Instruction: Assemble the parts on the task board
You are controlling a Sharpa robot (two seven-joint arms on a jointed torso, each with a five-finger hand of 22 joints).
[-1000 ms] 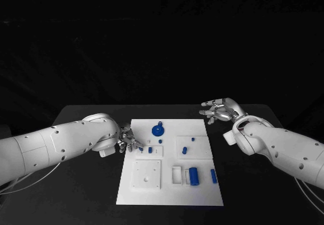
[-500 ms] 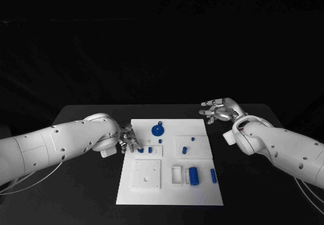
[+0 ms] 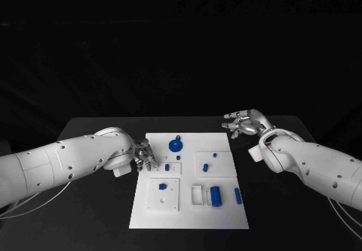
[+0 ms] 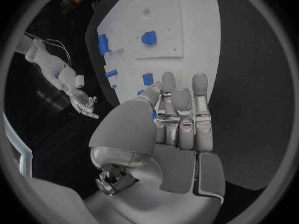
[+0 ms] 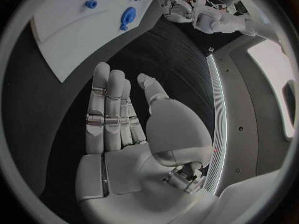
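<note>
The white task board (image 3: 226, 209) lies mid-table. My left hand (image 3: 143, 156) hovers at its left edge, fingers bent and thumb closed in against them, holding nothing (image 4: 181, 117). A small blue piece (image 3: 162, 186) lies on the board's square plate (image 3: 172, 201); the left wrist view shows it too (image 4: 148, 37). Another blue piece (image 3: 167, 168) stands just beside the left fingertips (image 4: 147, 78). A round blue disc (image 3: 176, 145) sits near the far edge (image 5: 128, 16). My right hand (image 3: 242, 123) hangs open beyond the board's far right corner, over the table (image 5: 121, 119).
More blue pieces sit on the board: two small ones (image 3: 205, 167) (image 3: 215, 155) on the right plate, a thick one (image 3: 216, 196) by a white slot block (image 3: 198, 194), and a slim one (image 3: 238, 195) near the right edge. Black table (image 3: 90, 209) surrounds the board.
The blue piece that was at my left fingertips now lies on the square plate nearer me. The left hand drew back slightly. The right hand stayed still.
</note>
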